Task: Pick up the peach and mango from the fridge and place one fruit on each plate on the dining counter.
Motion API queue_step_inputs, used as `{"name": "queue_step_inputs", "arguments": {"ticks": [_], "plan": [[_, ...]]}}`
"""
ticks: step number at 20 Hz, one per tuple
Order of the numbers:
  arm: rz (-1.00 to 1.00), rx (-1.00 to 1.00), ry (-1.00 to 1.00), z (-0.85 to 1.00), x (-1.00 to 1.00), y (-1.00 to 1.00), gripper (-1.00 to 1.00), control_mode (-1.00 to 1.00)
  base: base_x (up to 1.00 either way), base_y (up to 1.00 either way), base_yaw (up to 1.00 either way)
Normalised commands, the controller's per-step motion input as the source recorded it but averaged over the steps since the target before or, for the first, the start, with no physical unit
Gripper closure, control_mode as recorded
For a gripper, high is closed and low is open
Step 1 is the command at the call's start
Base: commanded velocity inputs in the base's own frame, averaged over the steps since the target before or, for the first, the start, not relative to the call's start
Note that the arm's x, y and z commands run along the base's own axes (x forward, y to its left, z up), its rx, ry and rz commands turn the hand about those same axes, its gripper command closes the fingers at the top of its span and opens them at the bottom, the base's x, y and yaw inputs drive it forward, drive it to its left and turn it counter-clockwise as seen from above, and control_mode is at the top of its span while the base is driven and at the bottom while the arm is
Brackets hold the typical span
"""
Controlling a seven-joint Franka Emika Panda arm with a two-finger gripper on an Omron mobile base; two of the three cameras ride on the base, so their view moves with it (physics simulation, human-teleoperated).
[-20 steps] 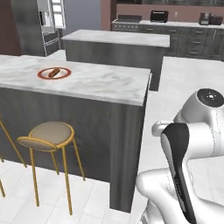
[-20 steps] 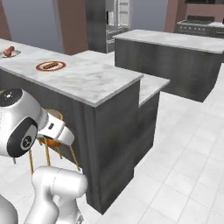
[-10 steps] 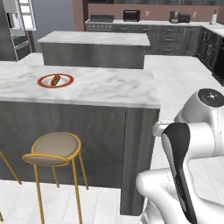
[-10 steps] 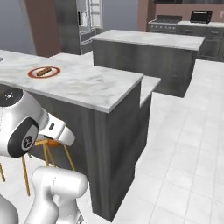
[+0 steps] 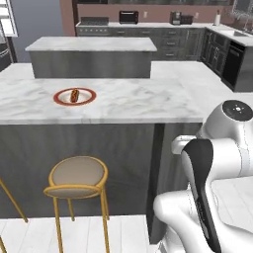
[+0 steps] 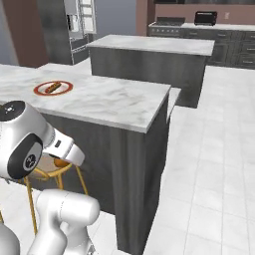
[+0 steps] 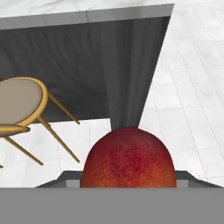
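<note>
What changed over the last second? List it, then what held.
The base swung around the dining counter, so both base views shifted; nothing on the counter moved. The red-rimmed plate keeps its hot dog, and the tool still grips the red-orange fruit low beside the stool.

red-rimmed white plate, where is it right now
The red-rimmed white plate sits on the marble dining counter, toward its left in the left base view, above the gold-legged stool, with a hot dog on it.

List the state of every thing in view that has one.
Red-rimmed plate: on the dining counter, already holding a hot dog.
Red-orange fruit: held at the gripper, off the counter.
Stool: upright before the counter, unoccupied.
Fridge: door open.
</note>
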Motion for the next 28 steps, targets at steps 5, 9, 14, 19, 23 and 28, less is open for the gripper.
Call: {"name": "queue_step_inputs", "arguments": {"ticks": [5,9,14,19,23,28], "plan": [[0.0,0.0,0.0,0.0,0.0,0.0,1.0,1.0,0.1,0.44,-0.24],[0.0,0.0,0.0,0.0,0.0,0.0,1.0,1.0,0.16,0.51,-0.23],[0.0,0.0,0.0,0.0,0.0,0.0,1.0,1.0,0.32,0.49,-0.22],[0.0,0.0,0.0,0.0,0.0,0.0,1.0,1.0,0.54,0.16,-0.15],[-0.04,0.02,-0.06,0.15,0.22,0.0,1.0,-1.0,0.27,0.0,-0.05],[0.09,0.06,-0.18,0.48,0.04,0.0,1.0,-1.0,0.0,0.0,0.0]]}}
